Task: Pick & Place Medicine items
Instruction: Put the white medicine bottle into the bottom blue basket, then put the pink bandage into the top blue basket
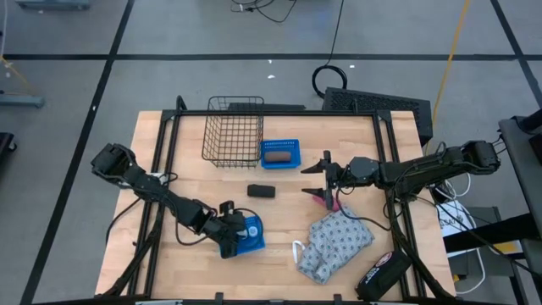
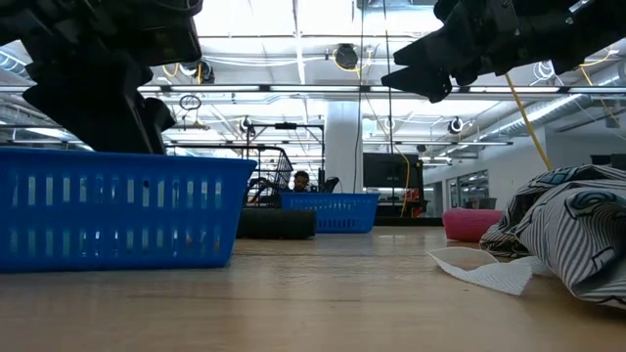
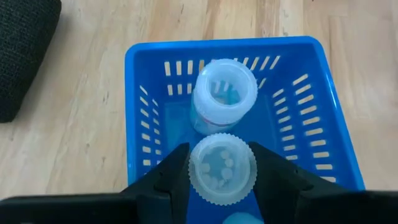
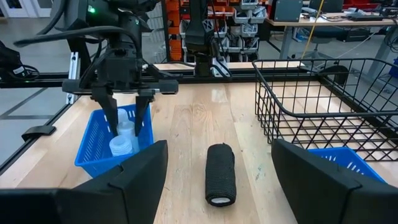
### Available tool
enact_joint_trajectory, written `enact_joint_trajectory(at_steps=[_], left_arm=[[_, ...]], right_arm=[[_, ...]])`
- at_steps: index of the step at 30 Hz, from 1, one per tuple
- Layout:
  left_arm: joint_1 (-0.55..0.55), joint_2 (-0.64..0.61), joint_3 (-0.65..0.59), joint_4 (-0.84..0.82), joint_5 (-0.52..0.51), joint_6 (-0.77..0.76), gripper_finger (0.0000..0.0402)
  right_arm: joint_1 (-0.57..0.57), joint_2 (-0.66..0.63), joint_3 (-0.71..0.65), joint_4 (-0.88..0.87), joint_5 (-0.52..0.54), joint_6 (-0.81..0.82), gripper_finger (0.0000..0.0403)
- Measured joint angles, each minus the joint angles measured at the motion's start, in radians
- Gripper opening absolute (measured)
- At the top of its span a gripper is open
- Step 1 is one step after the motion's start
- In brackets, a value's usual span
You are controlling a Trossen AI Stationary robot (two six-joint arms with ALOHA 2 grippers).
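Observation:
A small blue tray [image 3: 140, 112] near the table's near edge holds three white round medicine bottles. Two bottles stand free on the tray floor. The other bottle [image 3: 222, 171] sits between the fingers of my left gripper [image 3: 221, 152], which reaches down into the tray [image 1: 251, 233] and is opening around it. A pale shape at the left wrist view's lower edge is the third bottle. My right gripper [image 1: 319, 180] hovers open above the table's middle, near the pink block [image 1: 330, 202], touching nothing. My left gripper is letting go of the middle bottle's ribbed white cap [image 3: 202, 180], one finger on each side. The fingers [image 4: 113, 121] come from above, pointing down into the tray. The bottle stays upright inside the tray; whether its base is on the tray floor, I cannot tell.
A black wire basket [image 1: 233, 140] and a second blue tray [image 1: 294, 144] holding a brown block stand toward the far edge. A black block [image 1: 261, 191] lies mid-table. A patterned cloth [image 1: 339, 244] and a black pouch [image 1: 383, 273] lie at the near right.

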Motion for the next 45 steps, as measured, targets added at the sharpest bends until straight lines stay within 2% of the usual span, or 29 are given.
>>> enact_joint_trajectory(at_steps=[8, 15, 19, 24, 31, 35, 40, 45], left_arm=[[0.000, 0.000, 0.000, 0.001, 0.001, -0.029, 0.0287], [0.008, -0.051, 0.002, -0.002, 0.020, -0.017, 0.0352], [0.018, -0.124, 0.002, -0.002, 0.021, -0.005, 0.0369], [0.036, -0.248, 0.002, -0.001, 0.020, 0.088, 0.0378], [0.089, -0.441, 0.002, -0.003, -0.067, 0.330, 0.0379], [0.128, -0.518, 0.002, 0.000, -0.099, 0.391, 0.0379], [0.176, -0.563, 0.003, 0.002, -0.162, 0.440, 0.0379], [0.249, -0.548, 0.003, 0.001, -0.192, 0.479, 0.0379]], right_arm=[[0.000, 0.000, 0.000, -0.002, 0.000, -0.003, 0.0274], [0.000, 0.000, 0.000, -0.003, 0.000, -0.004, 0.0274], [0.000, 0.000, 0.000, -0.003, 0.000, -0.003, 0.0274], [0.000, 0.000, 0.000, -0.051, 0.000, 0.024, 0.0274], [0.000, -0.003, 0.000, -0.287, 0.096, 0.141, 0.0274], [0.001, -0.003, 0.000, -0.469, 0.150, 0.224, 0.0274], [0.029, 0.009, 0.000, -0.682, 0.183, 0.368, 0.0274], [0.102, 0.078, -0.002, -0.718, 0.180, 0.425, 0.0274]])
